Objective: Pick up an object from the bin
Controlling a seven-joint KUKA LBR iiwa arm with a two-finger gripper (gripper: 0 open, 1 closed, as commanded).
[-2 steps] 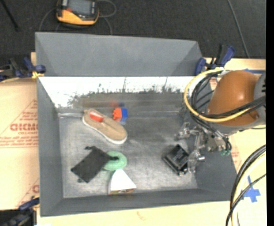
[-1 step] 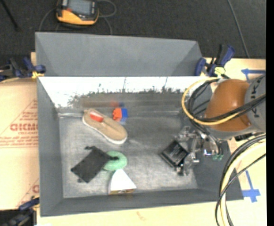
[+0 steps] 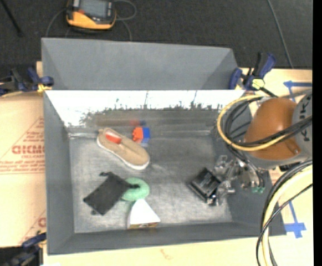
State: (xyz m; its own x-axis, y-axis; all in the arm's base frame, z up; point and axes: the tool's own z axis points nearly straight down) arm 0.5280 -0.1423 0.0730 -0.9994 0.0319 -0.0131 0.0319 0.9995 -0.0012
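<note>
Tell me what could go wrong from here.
The gripper sits beside the small black boxy object near the grey metal bin's right wall; it may shove the object into the wall instead of gripping it. The arm's looping cables hang by the rim and could snag.

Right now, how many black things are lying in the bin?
2. A flat black piece lies at lower left, touching the green ring; a black block sits at right, by the gripper. More could be hidden under the arm.
</note>
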